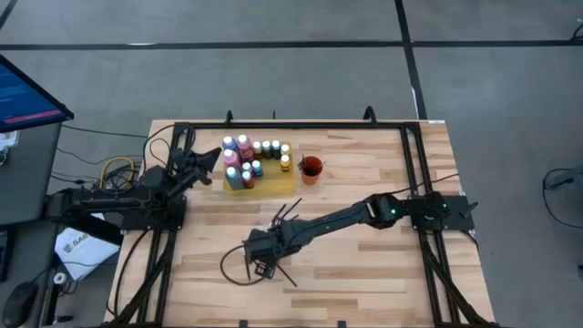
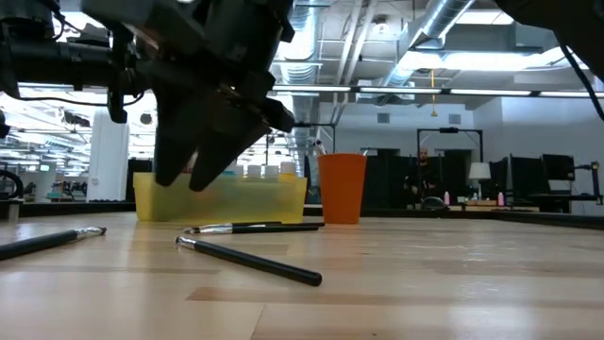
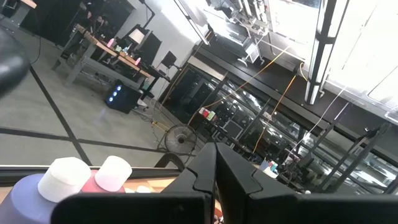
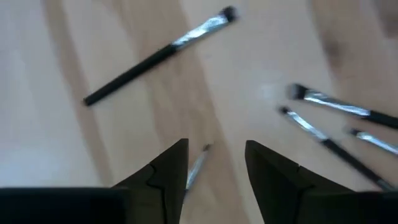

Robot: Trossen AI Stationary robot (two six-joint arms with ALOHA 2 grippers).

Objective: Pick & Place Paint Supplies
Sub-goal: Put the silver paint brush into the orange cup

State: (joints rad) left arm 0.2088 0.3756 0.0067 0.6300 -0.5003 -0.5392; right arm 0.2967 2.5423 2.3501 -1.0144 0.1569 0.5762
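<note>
- From overhead I see my left gripper (image 1: 221, 157) parked at about ten o'clock on the table (image 1: 364, 273), just beside the paint bottles (image 1: 250, 159). Its fingers are pressed together; its wrist camera confirms this, the two dark fingers (image 3: 214, 177) meeting with no gap.
- The left wrist camera shows a purple bottle (image 3: 25, 196) and a pink one, both with pale caps, close up against that gripper. I can read no label on them.
- The bottles stand bunched in the yellow bin (image 1: 273, 185), toward twelve o'clock from the table's middle; the overhead view shows pink, blue, yellow and dark ones.
- The orange-red cup (image 1: 311, 169) sits just beside the bin, at its three o'clock. The low view shows it upright.
- My right gripper (image 1: 262, 266) hangs low over scattered brushes (image 1: 284, 217) near the table's middle, toward six o'clock.
- Its wrist camera gives what overhead cannot: the jaws are spread and hold nothing, and one thin brush (image 4: 196, 167) lies on the wood in the gap between them.
- The low view shows several dark brushes (image 2: 250, 261) lying flat, light tips visible.
- I find no readable writing on the supplies.
</note>
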